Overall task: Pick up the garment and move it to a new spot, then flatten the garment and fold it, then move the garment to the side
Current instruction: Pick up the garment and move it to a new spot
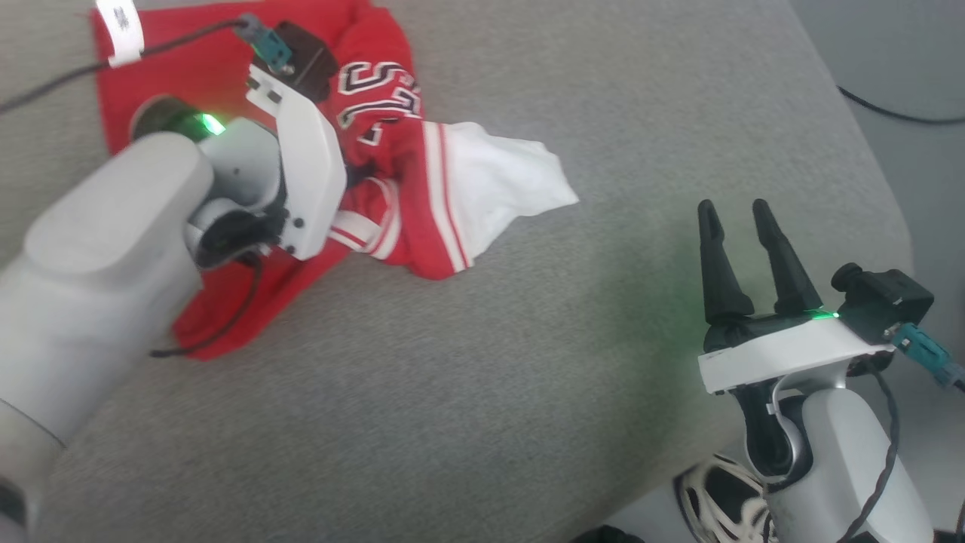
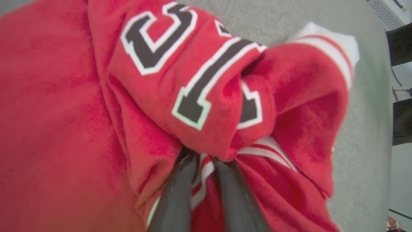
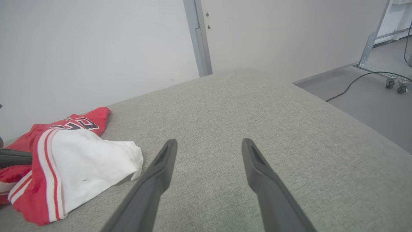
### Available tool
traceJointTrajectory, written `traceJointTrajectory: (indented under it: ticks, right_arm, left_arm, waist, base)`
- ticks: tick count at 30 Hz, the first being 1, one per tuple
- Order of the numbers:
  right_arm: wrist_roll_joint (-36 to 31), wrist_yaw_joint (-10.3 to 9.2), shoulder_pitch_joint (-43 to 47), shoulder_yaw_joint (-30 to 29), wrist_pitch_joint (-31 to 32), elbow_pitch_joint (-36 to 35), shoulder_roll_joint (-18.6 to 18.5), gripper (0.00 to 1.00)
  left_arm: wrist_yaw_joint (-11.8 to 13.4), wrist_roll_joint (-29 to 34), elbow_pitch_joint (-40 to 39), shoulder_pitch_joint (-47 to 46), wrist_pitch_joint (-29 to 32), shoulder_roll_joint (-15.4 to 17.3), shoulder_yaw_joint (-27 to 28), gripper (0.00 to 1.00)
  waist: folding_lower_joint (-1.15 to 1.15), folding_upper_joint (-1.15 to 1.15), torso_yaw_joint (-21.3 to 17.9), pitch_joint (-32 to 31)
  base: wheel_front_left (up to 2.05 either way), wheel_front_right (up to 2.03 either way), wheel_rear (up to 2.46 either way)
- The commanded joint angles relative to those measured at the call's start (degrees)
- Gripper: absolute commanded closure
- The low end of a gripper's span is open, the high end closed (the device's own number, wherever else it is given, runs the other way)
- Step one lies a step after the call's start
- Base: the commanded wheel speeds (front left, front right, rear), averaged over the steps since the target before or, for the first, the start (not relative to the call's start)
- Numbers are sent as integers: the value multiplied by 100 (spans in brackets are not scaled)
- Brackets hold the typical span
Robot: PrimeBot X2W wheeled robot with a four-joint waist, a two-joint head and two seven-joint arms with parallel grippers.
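Pale left forearm (image 1: pixel 98 302) sits at the near left, reaching over the garment (image 1: pixel 399 188), which lies crumpled on the grey cushion (image 1: pixel 528 362), one white sleeve spread rightward. Left gripper (image 2: pixel 204 160) pinches a fold with striped trim between nearly closed fingers. Well to the right, the right gripper (image 1: pixel 733 210) hovers over bare cushion, jaws wide apart, holding nothing.

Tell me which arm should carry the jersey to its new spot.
Left, most likely. The left gripper is clamped on a fold of the garment, while the right gripper stands open over the grey cushion, apart from the cloth.
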Motion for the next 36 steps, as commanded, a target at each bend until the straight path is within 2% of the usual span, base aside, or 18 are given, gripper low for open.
traceJointTrajectory:
  ticks: [1, 7, 9, 10, 11, 12, 13, 22, 23, 27, 36]
  right_arm:
    - [54, 3, 7, 26, -19, -26, 11, 0]
    - [145, 3, 68, 86, -19, -44, 12, 0]
    - [127, 3, 41, 112, -19, -39, 12, 0]
    - [95, 3, 23, 109, -19, -44, 11, 0]
    - [61, 3, 9, 105, -19, -48, 11, 0]
    - [13, 3, 1, 103, -19, -49, 11, 0]
    - [-44, 3, 5, 81, -19, -54, 10, 0]
    - [-837, 3, 104, -127, -19, 56, 8, 0]
    - [-1021, 2, 136, -167, -19, 91, 1, 0]
    - [-1384, 3, 225, -287, -19, 170, 7, 0]
    - [-1910, 2, 521, -787, -19, 307, -15, 0]
  left_arm:
    - [25, 151, 178, 141, 158, 108, -294, 100]
    - [48, 207, 333, 183, 328, 287, -909, 99]
    - [52, 177, 354, 168, 268, 338, -1030, 75]
    - [52, 113, 374, 145, 200, 338, -1046, 68]
    - [52, 43, 382, 114, 103, 323, -1042, 51]
    - [52, 36, 369, 66, -17, 306, -1033, 7]
    - [51, -13, 349, 20, -134, 279, -1024, 0]
    - [15, -891, -333, -107, -1411, 14, -764, 0]
    - [15, -1127, -510, 52, -1692, 71, -723, 0]
    - [16, -1355, -693, 530, -2419, 239, -670, 0]
    - [15, -2015, -381, 2128, -4172, 224, -424, 0]
  waist:
    - [0, 0, -203, 178]
    - [0, 0, -235, 204]
    - [0, 0, -195, 185]
    - [0, 0, -157, 156]
    - [0, 0, -117, 122]
    - [0, 0, -63, 74]
    - [0, 0, 1, 13]
    - [0, 0, 862, -776]
    - [0, 0, 1070, -935]
    - [0, 0, 1490, -1246]
    - [0, 0, 2428, -1722]
  base:
    - [0, 0, 0]
    - [0, 0, 0]
    - [0, 0, 0]
    - [0, 0, 0]
    - [0, 0, 0]
    - [0, 0, 0]
    - [0, 0, 0]
    - [0, 0, 0]
    - [0, 0, 0]
    - [0, 0, 0]
    - [0, 0, 0]
